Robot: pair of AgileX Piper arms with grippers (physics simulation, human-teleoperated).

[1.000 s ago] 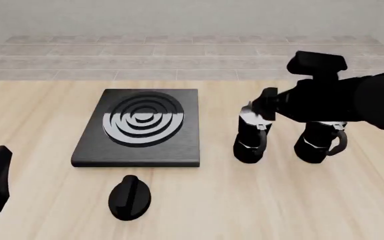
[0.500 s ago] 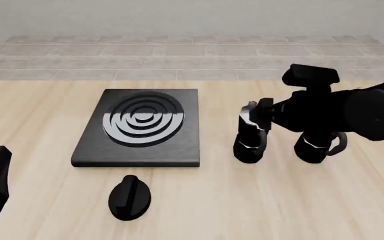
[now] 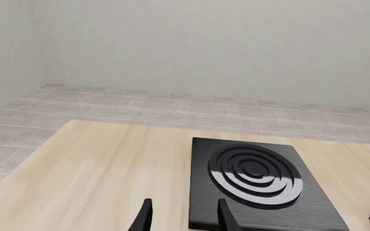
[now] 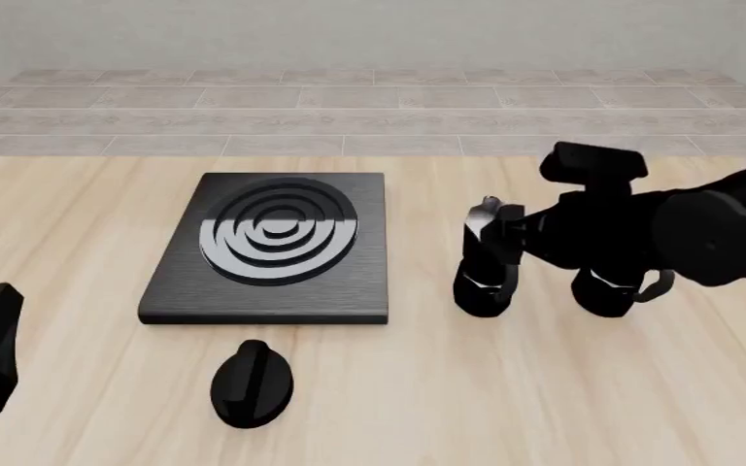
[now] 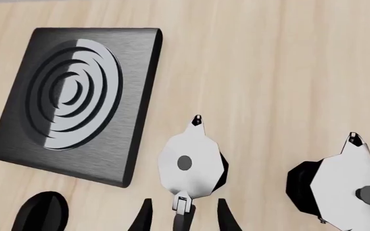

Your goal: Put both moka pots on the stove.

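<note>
- Right gripper (image 5: 181, 219): fingers spread wide, straddling nearer moka pot's (image 5: 191, 163) handle; tips cropped.
- Second moka pot (image 4: 613, 283): mostly hidden behind right arm.
- Both pots at 3 o'clock of stove (image 4: 269, 248).
- Left gripper (image 3: 183, 220): parted, empty, cropped.

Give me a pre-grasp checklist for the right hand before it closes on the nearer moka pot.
1. Right hand open: ok, fingers apart.
2. Handle of the moka pot between the fingers: ok in the right wrist view.
3. Pot upright on the table: ok.
4. Second moka pot apart from the first: ok.
5. Stove burner free: ok.
6. Hand low enough to grip the handle: cannot tell.
</note>
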